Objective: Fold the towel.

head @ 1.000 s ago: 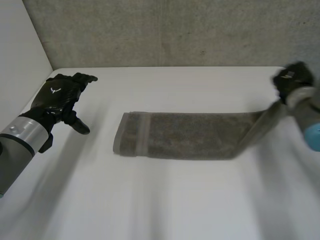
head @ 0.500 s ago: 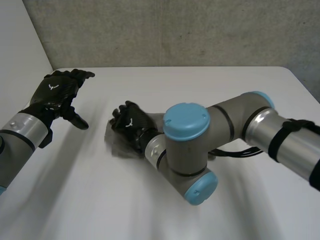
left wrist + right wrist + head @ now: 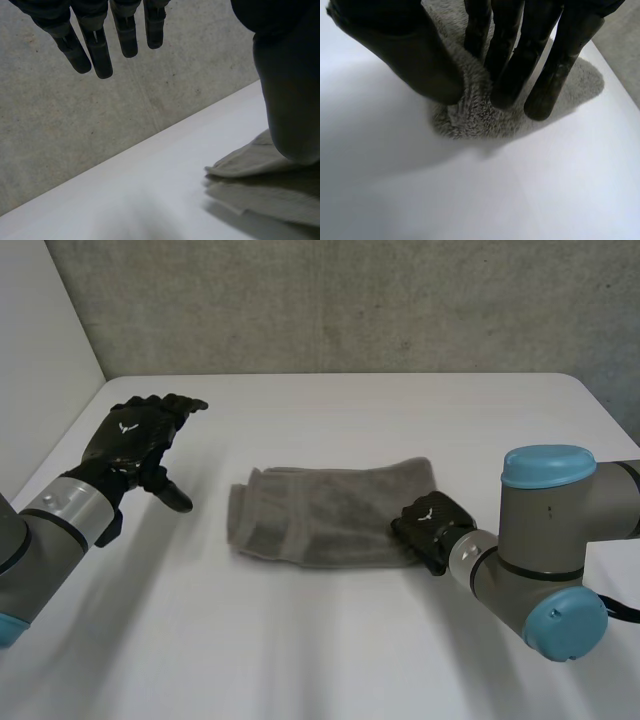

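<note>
The grey-brown towel (image 3: 330,515) lies folded over in the middle of the white table (image 3: 320,660), a banded hem at its left end. My right hand (image 3: 432,530) is at the towel's right near end. In the right wrist view the towel (image 3: 470,117) bunches into a ridge between my right hand's thumb (image 3: 415,65) and its fingers (image 3: 540,65), which pinch it. My left hand (image 3: 135,435) hovers left of the towel, apart from it, fingers (image 3: 95,45) straight and spread. The towel's hemmed end (image 3: 265,190) lies to the right of its thumb (image 3: 290,100).
A grey concrete wall (image 3: 330,300) runs along the table's far edge, and a white panel (image 3: 40,360) stands at the left. My right arm's elbow (image 3: 545,540) bends over the table's right near part.
A second ago my right hand held the towel's right end up at the far right. It swept over to the left end, and is now back at the right end of the doubled towel.
</note>
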